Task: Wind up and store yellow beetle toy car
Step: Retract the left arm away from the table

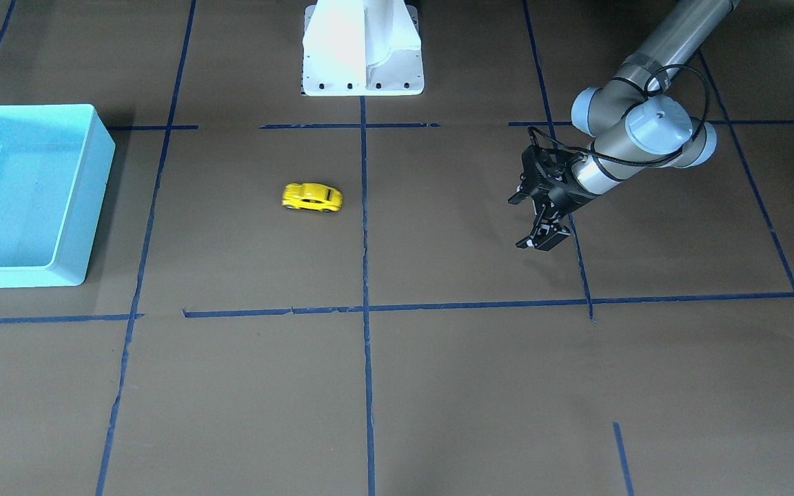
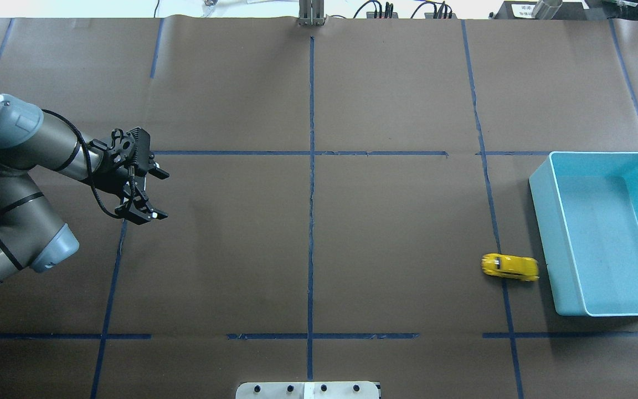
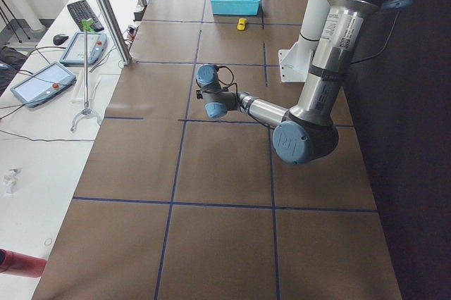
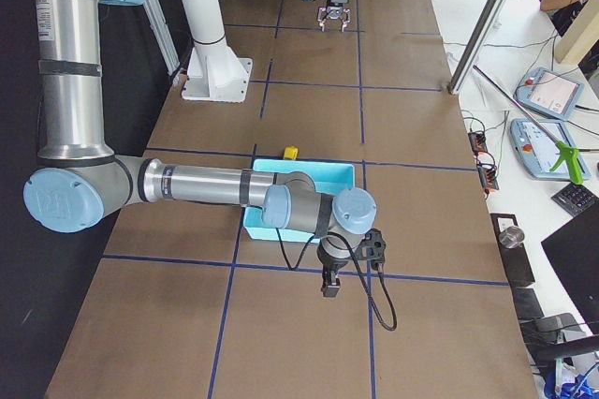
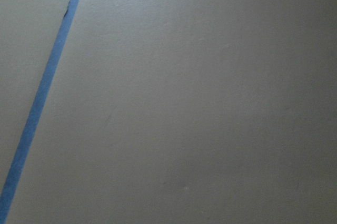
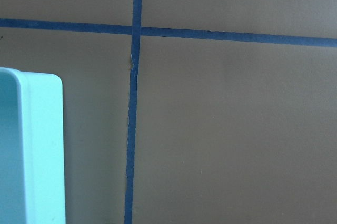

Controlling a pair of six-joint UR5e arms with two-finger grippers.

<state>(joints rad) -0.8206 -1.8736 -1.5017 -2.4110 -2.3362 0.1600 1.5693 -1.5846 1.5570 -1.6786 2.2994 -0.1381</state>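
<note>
The yellow beetle toy car [image 2: 510,267] stands on its wheels on the brown table, close to the near left wall of the turquoise bin [image 2: 541,233]. In the front view the car [image 1: 311,198] shows farther from the bin [image 1: 97,200], near the centre tape line. My left gripper [image 2: 155,194] is open and empty, far across the table from the car; it also shows in the front view [image 1: 531,222]. My right gripper [image 4: 329,285] hangs over the table just beyond the bin [image 4: 309,167], seen only in the right side view; it is open.
Blue tape lines divide the brown table. The robot's white base [image 1: 362,52] stands at the table's near edge. The right wrist view shows a corner of the bin [image 6: 42,155] and crossing tape lines. The left wrist view shows only table and tape.
</note>
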